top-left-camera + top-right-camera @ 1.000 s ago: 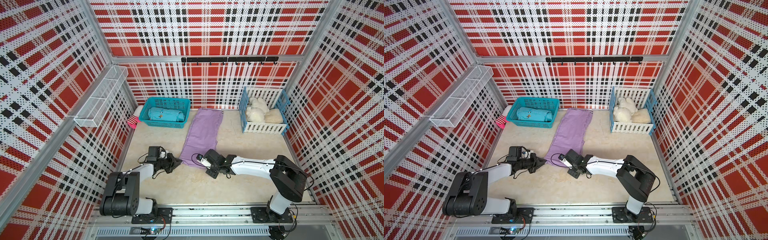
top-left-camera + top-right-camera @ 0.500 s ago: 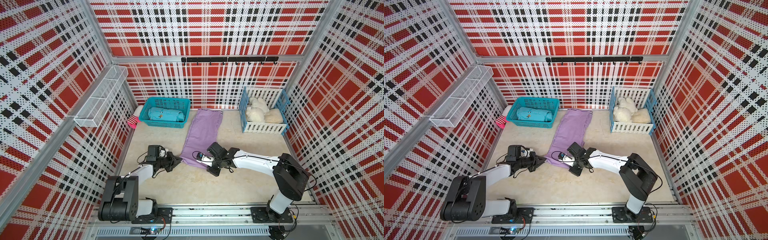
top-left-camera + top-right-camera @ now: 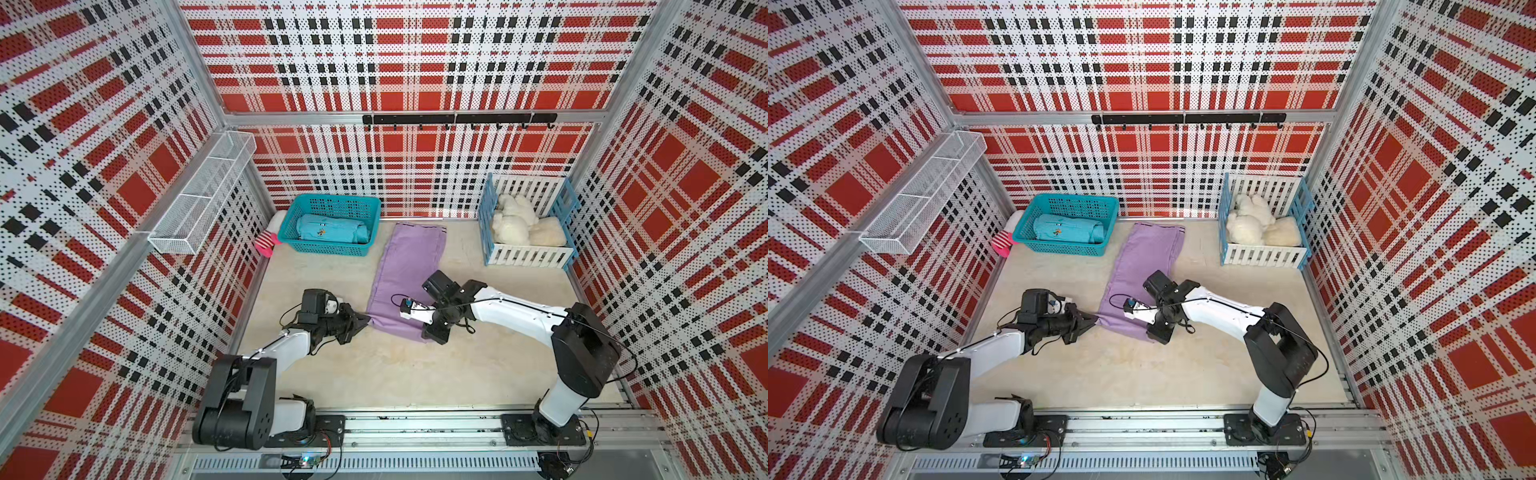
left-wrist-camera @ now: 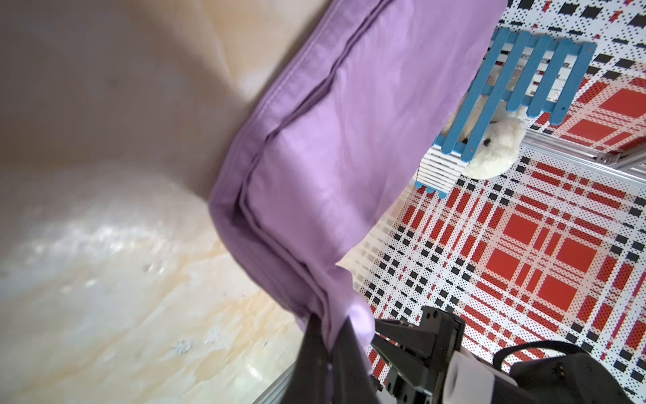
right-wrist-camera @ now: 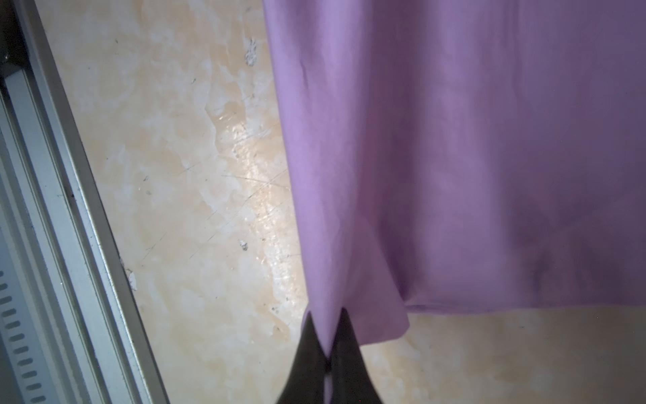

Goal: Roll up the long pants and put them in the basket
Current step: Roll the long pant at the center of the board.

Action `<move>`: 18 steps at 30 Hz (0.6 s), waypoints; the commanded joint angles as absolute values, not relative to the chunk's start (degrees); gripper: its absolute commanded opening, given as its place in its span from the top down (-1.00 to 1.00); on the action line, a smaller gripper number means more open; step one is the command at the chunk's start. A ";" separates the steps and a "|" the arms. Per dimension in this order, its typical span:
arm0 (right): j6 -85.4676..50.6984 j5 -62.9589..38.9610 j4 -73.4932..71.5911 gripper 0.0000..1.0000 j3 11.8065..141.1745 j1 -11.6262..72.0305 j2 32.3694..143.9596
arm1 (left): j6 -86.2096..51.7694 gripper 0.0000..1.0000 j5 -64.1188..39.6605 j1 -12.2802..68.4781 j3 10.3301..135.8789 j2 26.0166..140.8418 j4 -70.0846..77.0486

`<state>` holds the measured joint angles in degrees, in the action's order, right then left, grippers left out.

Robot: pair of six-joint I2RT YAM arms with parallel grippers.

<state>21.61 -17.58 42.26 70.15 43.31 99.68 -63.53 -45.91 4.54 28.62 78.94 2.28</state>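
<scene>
Plaid-walled cell, beige tabletop (image 3: pixel 395 374): both arms pinch the near hem of the long pants (image 3: pixel 409 270).
Lilac pants lie flat and unrolled, running from the back wall toward the arms. They sit just beside the teal basket (image 3: pixel 328 248) and well apart from the white-and-blue crate (image 3: pixel 528 255), striped waistband at the far end. At the near left hem corner the left gripper (image 3: pixel 366 320) is clamped shut on the cloth; the left wrist view shows fabric squeezed between its black fingers (image 4: pixel 311 349). At the near right corner the right gripper (image 3: pixel 430 334) is likewise clamped on the hem, with cloth nipped between the fingertips (image 5: pixel 309 349) in the right wrist view. The basket holds a rolled teal garment (image 3: pixel 332 232), and the crate holds white plush toys (image 3: pixel 513 220). Wire shelf (image 3: pixel 203 195) on the left wall, black hook rail (image 3: pixel 457 119) on the back wall.
</scene>
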 commanded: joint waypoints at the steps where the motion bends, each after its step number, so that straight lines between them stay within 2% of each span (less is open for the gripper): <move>1: 25.23 -19.83 46.86 1.00 73.79 42.32 104.80 | -60.27 1.00 -45.03 3.69 32.51 84.05 4.23; 6: 26.61 -21.40 47.96 1.00 78.12 42.10 110.28 | -58.39 1.00 -44.88 1.75 34.10 88.97 4.00; 18: 27.69 -22.24 50.60 1.00 87.34 41.84 116.81 | -56.25 1.00 -45.72 -2.29 37.42 89.99 0.88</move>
<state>26.96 -21.93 47.57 85.65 42.19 113.97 -58.33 -46.44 -1.61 36.01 88.90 1.54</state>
